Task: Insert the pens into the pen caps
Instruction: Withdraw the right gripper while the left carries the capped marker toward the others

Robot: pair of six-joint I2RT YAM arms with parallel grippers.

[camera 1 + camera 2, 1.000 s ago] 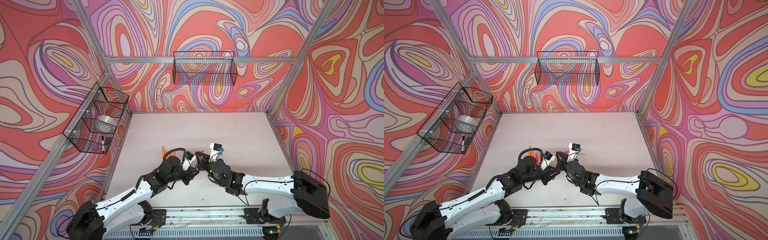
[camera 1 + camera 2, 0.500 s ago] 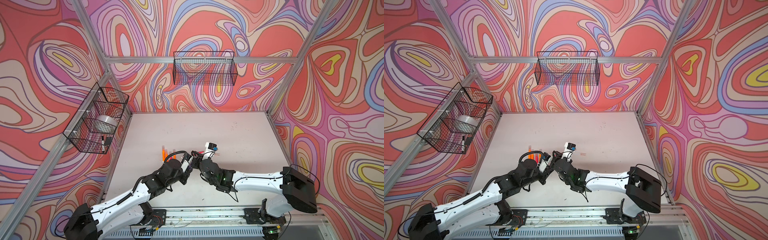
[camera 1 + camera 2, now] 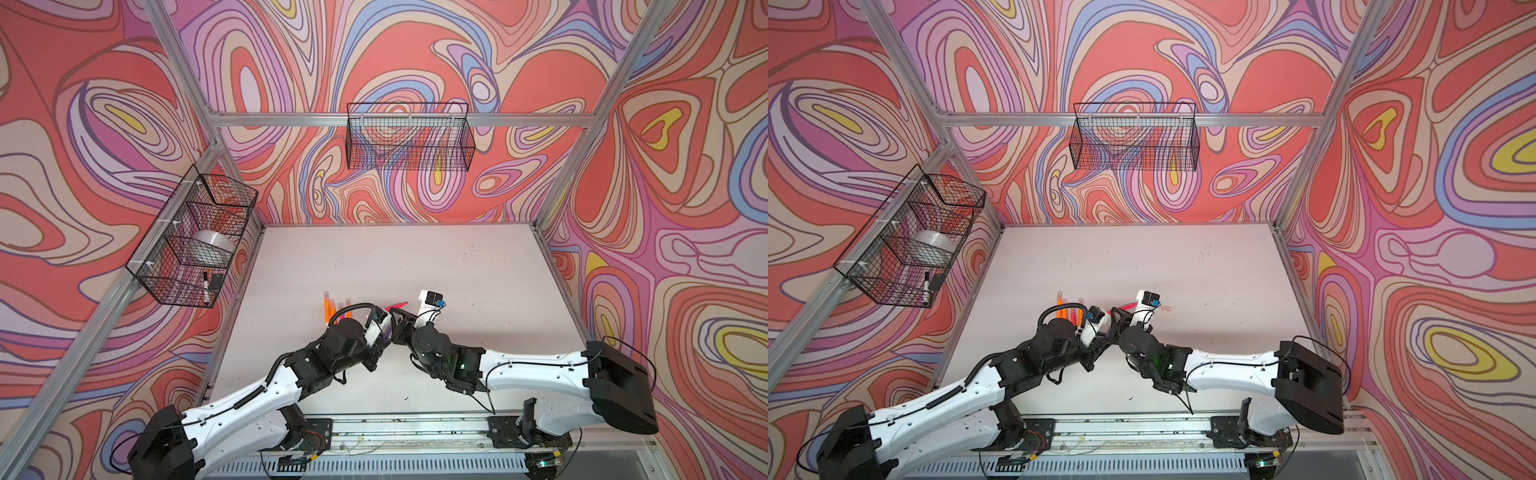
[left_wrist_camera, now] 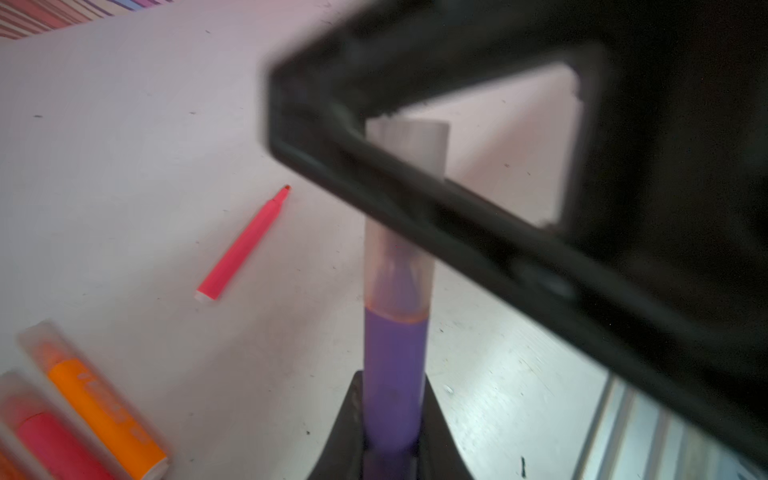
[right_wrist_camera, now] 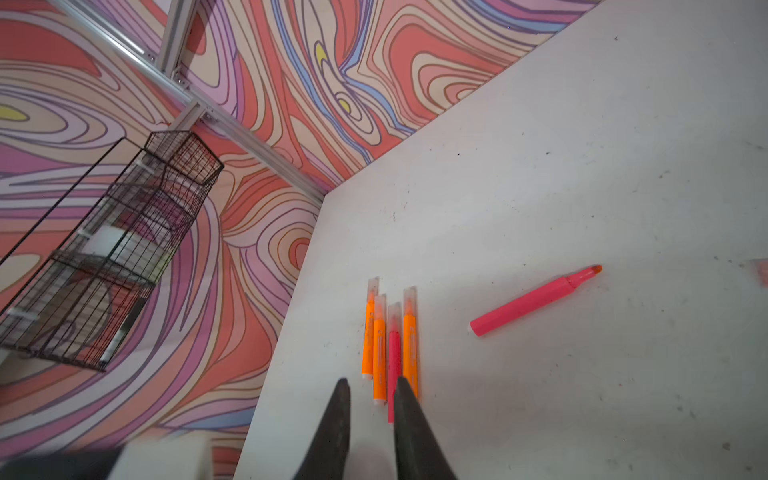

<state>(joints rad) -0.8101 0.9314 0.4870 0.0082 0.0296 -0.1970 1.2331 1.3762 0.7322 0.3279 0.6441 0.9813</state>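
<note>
My left gripper [image 4: 392,376] is shut on the purple pen [image 4: 395,365], which points away from it. A translucent pen cap [image 4: 399,270] sits over the pen's tip. One black finger of my right gripper [image 5: 372,380] crosses in front of that cap in the left wrist view. The right gripper's jaws stand apart with the cap still between them. In both top views the two grippers meet at mid-table [image 3: 390,332] [image 3: 1108,328]. An uncapped pink pen [image 5: 536,301] [image 4: 243,245] lies loose. A row of several capped pens [image 5: 390,340] [image 3: 330,309], orange and pink, lies beside it.
A wire basket [image 3: 195,245] on the left wall holds a tape roll and a black-and-white marker. Another wire basket [image 3: 409,139] hangs on the back wall. A small loose cap [image 3: 1167,308] lies right of the grippers. A metal rail [image 3: 415,432] runs along the table's front edge.
My right gripper's jaws have parted and let go of the cap, which stays on the purple pen. The right arm pushed in towards the left one, then drew back slightly.
</note>
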